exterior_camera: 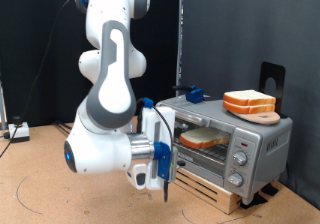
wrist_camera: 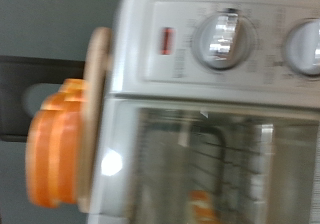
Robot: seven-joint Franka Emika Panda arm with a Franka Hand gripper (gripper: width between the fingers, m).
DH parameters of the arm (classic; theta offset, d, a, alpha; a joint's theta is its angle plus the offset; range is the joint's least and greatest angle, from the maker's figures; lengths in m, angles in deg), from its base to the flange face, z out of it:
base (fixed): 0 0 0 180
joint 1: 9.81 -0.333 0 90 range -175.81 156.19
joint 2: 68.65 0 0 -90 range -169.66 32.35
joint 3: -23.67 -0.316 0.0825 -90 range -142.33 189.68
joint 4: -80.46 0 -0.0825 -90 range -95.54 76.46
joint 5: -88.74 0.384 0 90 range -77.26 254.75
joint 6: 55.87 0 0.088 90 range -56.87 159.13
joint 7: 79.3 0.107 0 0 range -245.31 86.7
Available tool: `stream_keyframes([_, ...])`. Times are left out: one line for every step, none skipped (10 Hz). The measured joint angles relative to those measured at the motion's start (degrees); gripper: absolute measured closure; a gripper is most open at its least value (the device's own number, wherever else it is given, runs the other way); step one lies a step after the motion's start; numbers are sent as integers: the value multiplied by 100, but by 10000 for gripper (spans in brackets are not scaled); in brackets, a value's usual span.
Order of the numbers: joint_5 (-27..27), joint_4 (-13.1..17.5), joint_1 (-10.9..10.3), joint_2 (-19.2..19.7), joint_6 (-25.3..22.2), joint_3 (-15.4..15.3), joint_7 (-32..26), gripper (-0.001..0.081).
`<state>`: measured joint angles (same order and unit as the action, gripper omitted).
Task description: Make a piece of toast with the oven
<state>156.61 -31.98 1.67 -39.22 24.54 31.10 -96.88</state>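
- Closest to me is the arm [exterior_camera: 108, 94], bent down over the bare stretch of counter [exterior_camera: 40, 189]. Its jaws point sideways at the oven, just off the oven's front corner, on the exterior view's left
- I cannot tell whether the jaws are open or closed. They are dark and blurred from here, the wrist view does not show them at all, and I see nothing between them
- Just beside them, towards the counter edge at the exterior view's right, the oven [exterior_camera: 228, 144] sits on a low wooden pallet [exterior_camera: 215, 191]. Its glass door faces the jaws and looks shut, though I would not swear to it
- The wrist view looks at that front close up: a round knob [wrist_camera: 222, 39], a red label [wrist_camera: 168, 41], and glare on the glass with the wire rack behind it
- The piece of toast [exterior_camera: 205, 139] lies flat on the rack inside, broad face up. From the jaws it is to the exterior view's right and a little higher, behind the glass
- On the oven's roof a stack of slices [exterior_camera: 250, 102] rests on a wooden board, with a small blue object [exterior_camera: 193, 94] near the roof's back corner
- Furthest off, a black stand [exterior_camera: 272, 79] rises behind the oven
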Motion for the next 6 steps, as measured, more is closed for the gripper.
stream_keyframes([-12,152,-103,134,337,-38,-181,-3])
stream_keyframes([-11,237,-183,207,564,-48,-375,-3])
stream_keyframes([-11,230,-169,208,495,-48,-289,-3])
stream_keyframes([-36,249,-134,234,294,-53,-366,-3])
stream_keyframes([-86,318,-109,310,178,-55,-414,-3])
stream_keyframes([-136,464,-118,465,164,-72,-415,-3])
